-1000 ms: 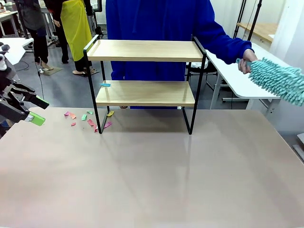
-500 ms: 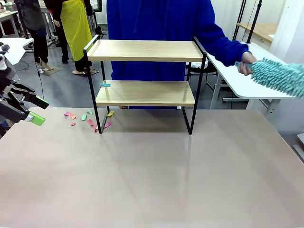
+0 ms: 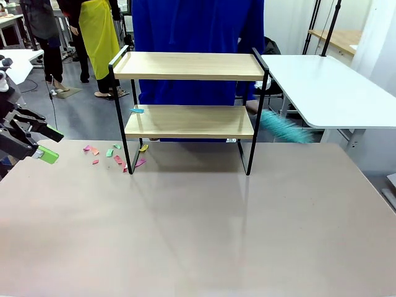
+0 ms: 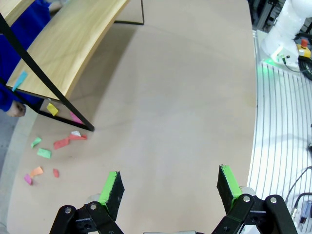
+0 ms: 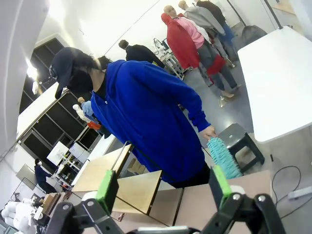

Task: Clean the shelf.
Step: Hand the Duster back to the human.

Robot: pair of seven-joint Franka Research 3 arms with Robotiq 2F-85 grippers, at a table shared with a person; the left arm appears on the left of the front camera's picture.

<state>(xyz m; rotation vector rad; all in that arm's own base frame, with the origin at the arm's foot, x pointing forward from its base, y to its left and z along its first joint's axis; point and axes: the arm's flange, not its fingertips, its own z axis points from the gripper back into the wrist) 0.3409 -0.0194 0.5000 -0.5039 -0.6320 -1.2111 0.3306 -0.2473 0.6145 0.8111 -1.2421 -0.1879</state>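
**Colleague:** What's in front of you?

**Me:** Beige tabletop point(image 3: 204, 229) across most of my front view, with the shelf point(image 3: 190, 111) standing at its far edge, slightly left of centre. Both wooden boards look bare apart from one small blue scrap point(image 3: 137, 110) at the left end of the lower board.

**Colleague:** Any mess on the table?

**Me:** I see a scatter of coloured paper scraps point(image 3: 108, 153) on the table by the shelf's front left leg, pink, green, orange and yellow, some just beside the leg and one or two under the lower board. My left wrist camera shows the same scraps point(image 4: 48, 153) lying loose beside the black frame.

**Colleague:** Where's the person?

**Me:** I see a person in a blue top point(image 3: 192, 37) directly behind the shelf. They hold a teal fluffy duster point(image 3: 283, 129) low, just off the shelf's right side and behind the table's far edge; it is motion-blurred from the front. From my right wrist camera the duster point(image 5: 223, 158) hangs from the person's hand point(image 5: 208, 132).

**Colleague:** And your grippers?

**Me:** My left gripper point(image 3: 44, 144) sits at the far left edge of the table, well apart from the shelf, jaws spread wide and holding nothing. My right gripper point(image 5: 163, 187) looks toward the person, jaws likewise wide apart and empty
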